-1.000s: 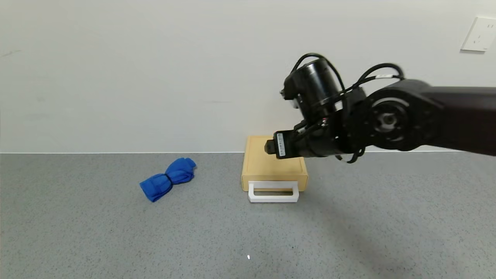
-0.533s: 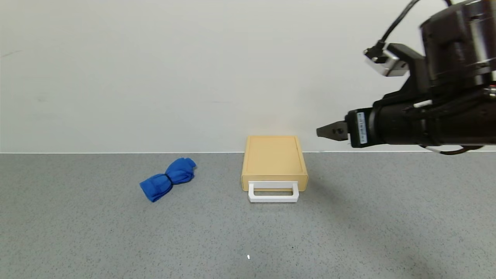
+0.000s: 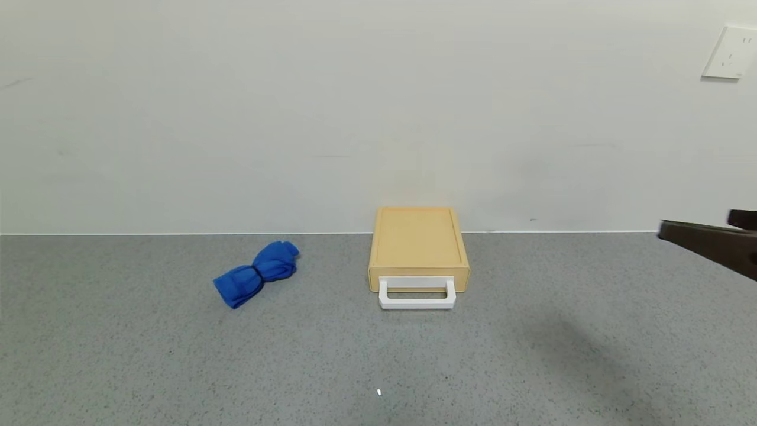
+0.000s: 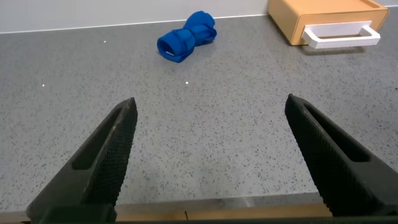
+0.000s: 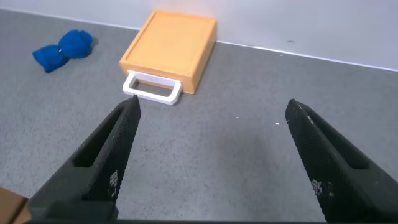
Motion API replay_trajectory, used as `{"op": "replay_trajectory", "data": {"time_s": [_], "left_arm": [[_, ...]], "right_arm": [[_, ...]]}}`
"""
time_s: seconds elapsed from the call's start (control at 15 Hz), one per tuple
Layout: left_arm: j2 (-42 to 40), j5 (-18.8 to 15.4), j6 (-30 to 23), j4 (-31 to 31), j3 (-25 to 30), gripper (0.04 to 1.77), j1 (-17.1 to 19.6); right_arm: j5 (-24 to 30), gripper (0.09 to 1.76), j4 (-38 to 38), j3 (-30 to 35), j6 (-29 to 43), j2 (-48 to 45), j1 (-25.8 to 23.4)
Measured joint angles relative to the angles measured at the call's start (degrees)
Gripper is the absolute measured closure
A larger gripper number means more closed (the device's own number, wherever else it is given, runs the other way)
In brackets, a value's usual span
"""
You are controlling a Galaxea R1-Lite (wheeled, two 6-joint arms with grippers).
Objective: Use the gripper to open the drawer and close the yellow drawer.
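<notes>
The pale-yellow drawer (image 3: 418, 245) stands on the grey table at the back middle, against the wall. It looks shut, with its white loop handle (image 3: 417, 294) facing me. It also shows in the right wrist view (image 5: 171, 50) and the left wrist view (image 4: 329, 15). My right gripper (image 5: 212, 104) is open and empty, above bare table well to the right of the drawer. Only a dark blurred part of that arm (image 3: 707, 242) shows at the head view's right edge. My left gripper (image 4: 211, 101) is open and empty, well above the table's front edge.
A blue rolled cloth (image 3: 257, 273) lies left of the drawer, apart from it, and shows in the left wrist view (image 4: 186, 36). The wall runs close behind the drawer, with a white socket (image 3: 730, 52) high at the right. The table's wooden front edge (image 4: 217, 211) is below my left gripper.
My right arm has pulled away from above the drawer to the right, almost out of the head view. The drawer and the cloth have not moved.
</notes>
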Motion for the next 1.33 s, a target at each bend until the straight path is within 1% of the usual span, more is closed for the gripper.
{"op": "replay_trajectory", "data": {"time_s": [0.2,0.33,0.47,0.73,0.93,1.0,1.2,1.33], "left_arm": [[0.0,0.04,-0.04,-0.06,0.0,0.09,0.0],[0.0,0.0,0.0,-0.06,0.0,0.09,0.0],[0.0,0.04,-0.04,-0.06,0.0,0.09,0.0],[0.0,-0.05,0.02,-0.06,0.0,0.09,0.0],[0.0,-0.07,0.02,-0.09,0.0,0.09,0.0],[0.0,-0.09,0.02,-0.06,0.0,0.09,0.0],[0.0,-0.18,0.02,-0.09,0.0,0.09,0.0],[0.0,-0.28,0.07,-0.06,0.0,0.09,0.0]], "right_arm": [[-0.17,0.14,0.0,6.89,-0.39,-12.3,-4.63],[-0.17,0.14,1.04,9.51,-0.61,-19.6,-9.8],[-0.09,0.14,3.77,10.97,-0.69,-26.55,-15.29],[0.38,0.14,9.29,11.96,-0.72,-38.34,-21.97],[1.62,0.14,10.44,14.2,-0.69,-44.79,-25.3],[2.94,0.14,10.41,15.47,-0.72,-46.67,-26.43],[7.38,0.14,10.22,20.18,-0.72,-52.18,-28.77],[7.72,0.14,9.91,24.31,-1.35,-55.82,-29.32]]}}
